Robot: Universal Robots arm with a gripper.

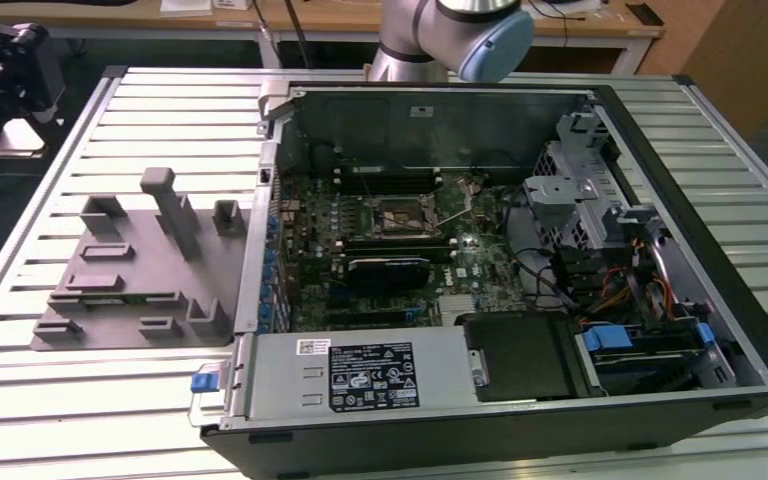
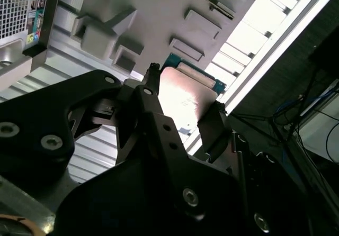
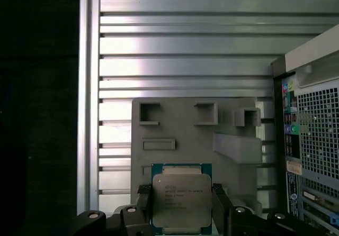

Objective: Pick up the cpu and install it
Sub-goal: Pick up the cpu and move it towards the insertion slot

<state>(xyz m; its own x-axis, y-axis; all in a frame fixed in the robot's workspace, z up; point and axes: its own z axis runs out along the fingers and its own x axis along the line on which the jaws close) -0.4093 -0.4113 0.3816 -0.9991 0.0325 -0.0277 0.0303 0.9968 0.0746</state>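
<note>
The jaws are clamped on the cpu (image 3: 181, 200). In both wrist views a black jaw presses against each of two opposite edges of the chip, and its pale silver top plate faces the first wrist camera, framed by a thin green rim. In the second wrist view the cpu (image 2: 186, 96) catches a bright glare between the same two jaws, with a strip of its green edge showing. The chip rests on nothing and is held in the air. Behind it in both wrist views lies the grey moulded holder (image 3: 175, 125), with raised blocks and shallow recesses, well apart from the chip. The holder sits on the slatted metal surface (image 3: 185, 51). Beside it stands the perforated rear panel of the computer case (image 3: 315, 141), with its coloured ports. The exterior view shows the holder (image 1: 131, 285) on the surface (image 1: 744, 170) just to the exterior view's left of the open computer case (image 1: 424, 110). Inside the case lies the green motherboard (image 1: 307, 250), with the square socket (image 1: 391, 212) near its middle and the labelled power supply (image 1: 357, 375) along the near side. The arm (image 1: 444, 35) rises behind the case.
</note>
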